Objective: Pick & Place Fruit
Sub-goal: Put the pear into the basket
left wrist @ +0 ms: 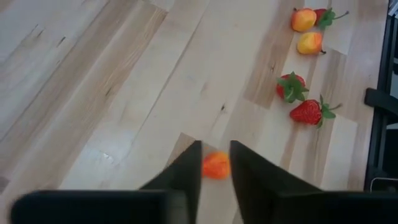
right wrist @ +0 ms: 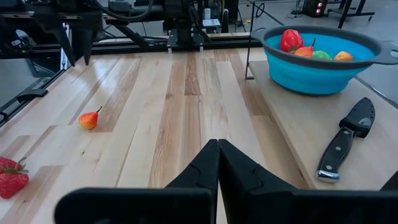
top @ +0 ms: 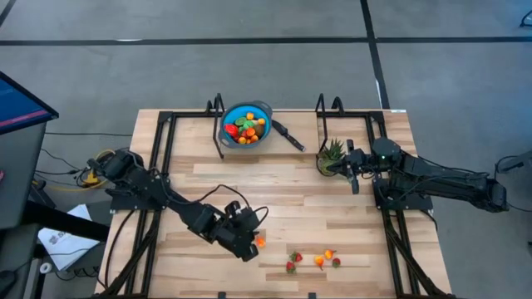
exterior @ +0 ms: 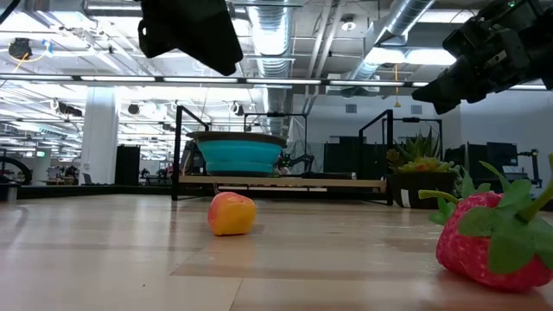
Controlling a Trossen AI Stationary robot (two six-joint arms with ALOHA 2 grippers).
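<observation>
A small orange-red fruit (left wrist: 216, 166) lies on the wooden table (top: 183, 249). My left gripper (left wrist: 216, 144) hovers above it, slightly open, its fingertips apart and clear of the fruit. More fruit, strawberries (left wrist: 308, 112) and orange pieces (left wrist: 303, 20), lies to the right near the front edge (top: 316, 260). A blue bowl (top: 264, 108) at the far middle holds several fruits. My right gripper (right wrist: 217, 146) is shut and empty, by the potted plant (top: 331, 154).
A black-handled knife (top: 289, 135) lies right of the bowl on a raised board (right wrist: 292, 118). Black metal frames (top: 162, 149) run along both sides of the table. One strawberry (exterior: 492, 242) lies close to the low camera.
</observation>
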